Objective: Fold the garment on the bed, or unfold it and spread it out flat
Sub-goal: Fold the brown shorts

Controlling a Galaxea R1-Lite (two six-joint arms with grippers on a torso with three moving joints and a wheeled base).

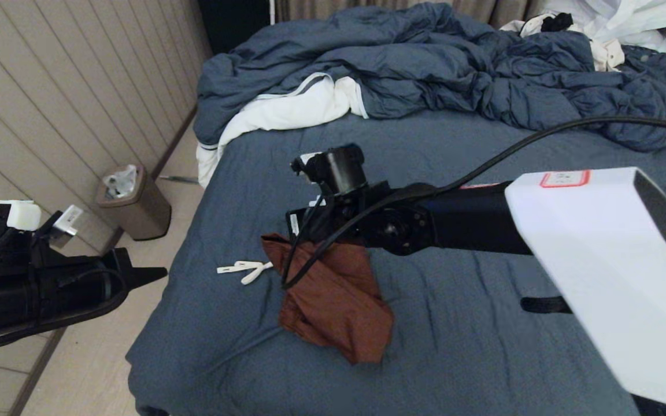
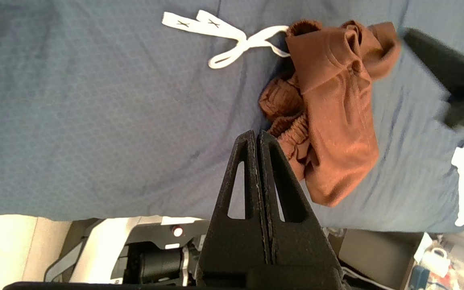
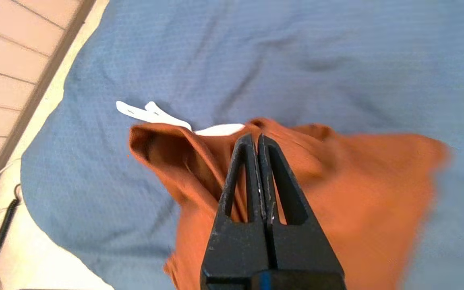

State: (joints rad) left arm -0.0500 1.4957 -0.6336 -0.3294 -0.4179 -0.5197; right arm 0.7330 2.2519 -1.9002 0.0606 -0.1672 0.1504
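Note:
The rust-brown shorts (image 1: 339,300) lie bunched near the bed's (image 1: 483,335) left front, with the upper part pulled up into a peak. Their white drawstring (image 1: 246,268) trails out to the left on the sheet. My right gripper (image 3: 257,137) is shut at that raised peak of the shorts (image 3: 357,181), and the fabric tents up to its tips. In the head view my right wrist (image 1: 339,196) hides those fingertips. My left gripper (image 2: 257,135) is shut on nothing, hanging off the bed's left edge well to the left of the shorts.
A rumpled blue duvet (image 1: 454,69) covers the far end of the bed, with white clothes (image 1: 616,23) at the back right and white fabric (image 1: 287,110) at its left. A bin (image 1: 133,202) stands on the floor by the panelled wall.

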